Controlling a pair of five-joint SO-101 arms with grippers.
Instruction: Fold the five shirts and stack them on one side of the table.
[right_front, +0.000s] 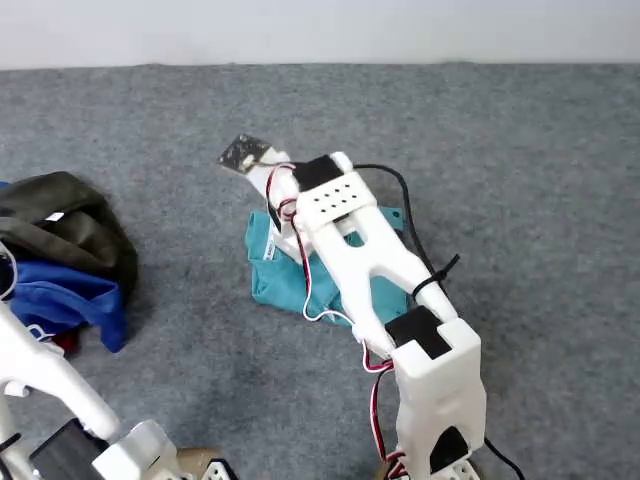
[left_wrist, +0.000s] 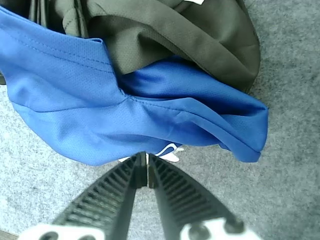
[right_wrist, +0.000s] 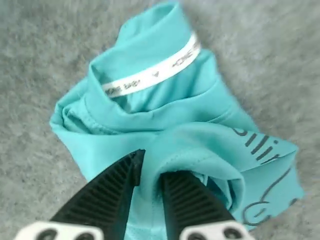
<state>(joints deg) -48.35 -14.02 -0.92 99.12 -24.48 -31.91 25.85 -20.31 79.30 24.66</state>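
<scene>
We are at the folding of the teal shirt (right_front: 272, 272), which lies bunched and part-folded at the centre of the high view on the grey worktop (right_front: 520, 180), under the white right arm (right_front: 370, 260). The right pincer (right_wrist: 150, 167) is clamped on a raised fold of that shirt: in its wrist view a ridge of teal cloth runs up between the two black fingers (right_wrist: 112, 189), with the white neck band (right_wrist: 150, 72) beyond them. The other shirts sit in a loose heap at the left edge of the high view, well apart from the teal one. A dark shirt (right_front: 70, 225) is on top, a blue shirt (right_front: 65, 295) is beneath it, and a sliver of red cloth (right_front: 66, 343) shows at the heap's lower edge. None of them looks folded. The left pincer (left_wrist: 147, 167) has its fingers pressed together with nothing between them, its tips just beside the hem of the blue shirt. We judge the task to be early: one shirt in hand, no neat stack yet. The next move, as we see it, calls for carrying the gripped fold across the rest of the teal shirt and laying it flat without dragging the whole garment along. The cloth looks thin and slippery, so the bundle could slide or come undone. The left pincer could pin the far edge, but only by coming over from the heap.
</scene>
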